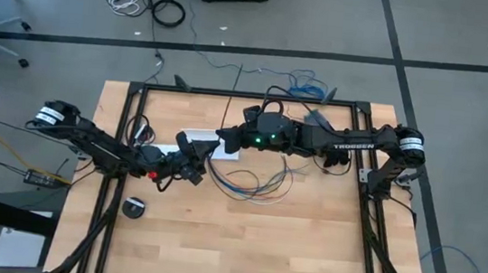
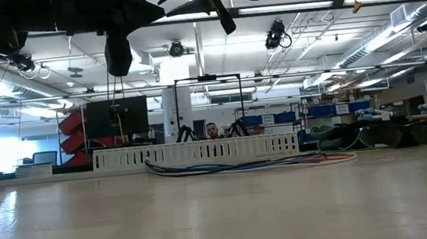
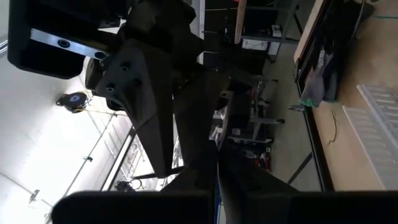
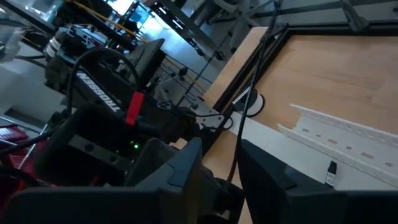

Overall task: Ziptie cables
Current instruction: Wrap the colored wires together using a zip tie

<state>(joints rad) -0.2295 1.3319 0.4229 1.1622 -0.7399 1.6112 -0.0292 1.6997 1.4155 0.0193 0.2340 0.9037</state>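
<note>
Above the far-left part of the pale wooden table (image 1: pixel 260 247), lifted clear of the board: step in hand, judged, is passing the long thin black plastic ziptie (image 4: pixel 239 143) between the two grippers so it can be put round the bundle. Left gripper (image 1: pixel 194 161): fingers closed, a thin strip issuing from between them in its own wrist view, so it appears to pinch the ziptie at one end. Right gripper (image 1: pixel 224 137): fingers narrowly apart, straddling the strip without visibly clamping it. Bunch of thin curving grey, blue, purple and orange cables (image 1: pixel 252 187): lying loose on the table, right of and nearer than both grippers, just in front of the long white slotted plastic channel (image 2: pixel 201 151); untouched, not yet tied. Handling note: the right fingers should close squarely on the flat of the strip, close to the left grip, before the left lets go; the strip is springy and may twist out. Pose: left arm reaches in from the left edge, low and extended; right arm stretches leftward along the far edge, wrist turned toward the left gripper, the two heads almost meeting.
</note>
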